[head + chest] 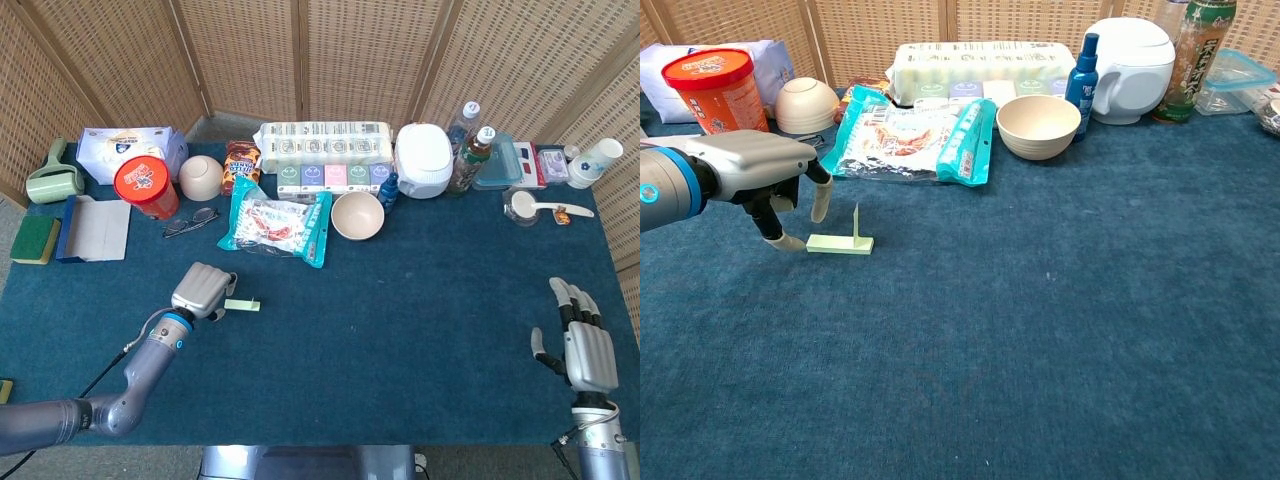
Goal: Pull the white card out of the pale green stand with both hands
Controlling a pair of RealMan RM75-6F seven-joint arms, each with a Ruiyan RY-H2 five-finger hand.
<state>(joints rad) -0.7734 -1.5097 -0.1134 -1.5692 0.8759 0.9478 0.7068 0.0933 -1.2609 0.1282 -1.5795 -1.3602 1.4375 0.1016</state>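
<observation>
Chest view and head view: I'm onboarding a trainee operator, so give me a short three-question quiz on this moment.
1. True or false: the left hand already holds the white card.
2. Which hand is nearer the pale green stand? A) left B) right
3. Fill in: the card stands ___ in the stand.

Key: 1. False; its fingers are at the stand's left end and grip nothing. 2. A; the right hand is far off at the table's right edge, fingers spread. 3. upright.

Matt, rough blue cloth [1060,330] covers the table; woven wicker screens [360,50] stand behind; the left hand [760,165] is smooth grey metal.
</observation>
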